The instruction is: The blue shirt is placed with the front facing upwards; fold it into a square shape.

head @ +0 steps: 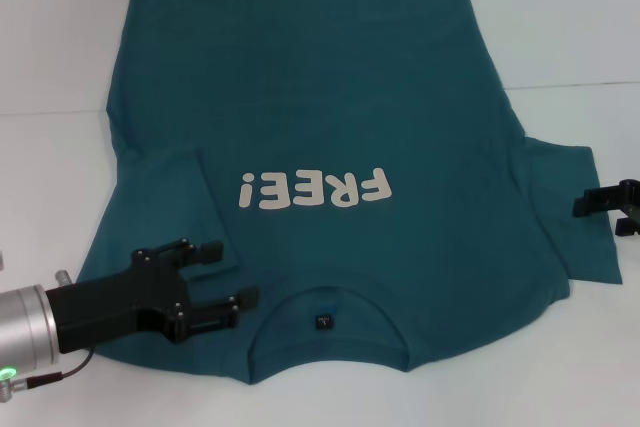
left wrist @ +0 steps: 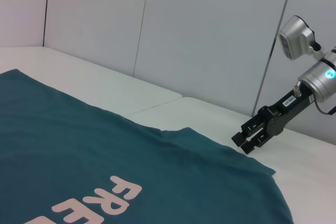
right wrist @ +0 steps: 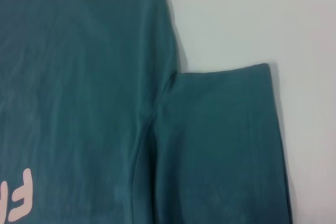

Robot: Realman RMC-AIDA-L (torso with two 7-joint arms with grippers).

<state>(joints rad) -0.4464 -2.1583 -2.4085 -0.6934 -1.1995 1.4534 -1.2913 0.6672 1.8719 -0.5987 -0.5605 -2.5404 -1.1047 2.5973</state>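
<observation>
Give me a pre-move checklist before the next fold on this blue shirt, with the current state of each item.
1. Front facing up: ok. The "FREE!" lettering shows on top of the blue shirt.
2. Left sleeve folded in: ok. It lies over the body beside the lettering.
3. Right sleeve folded in: not ok. It lies spread flat on the white table.
4. Left hand free of cloth: ok. Open, over the shirt near the collar, holding nothing.
5. Right hand placed for a grasp: ok. It sits at the right sleeve's outer edge.
6. Right hand open: ok.
</observation>
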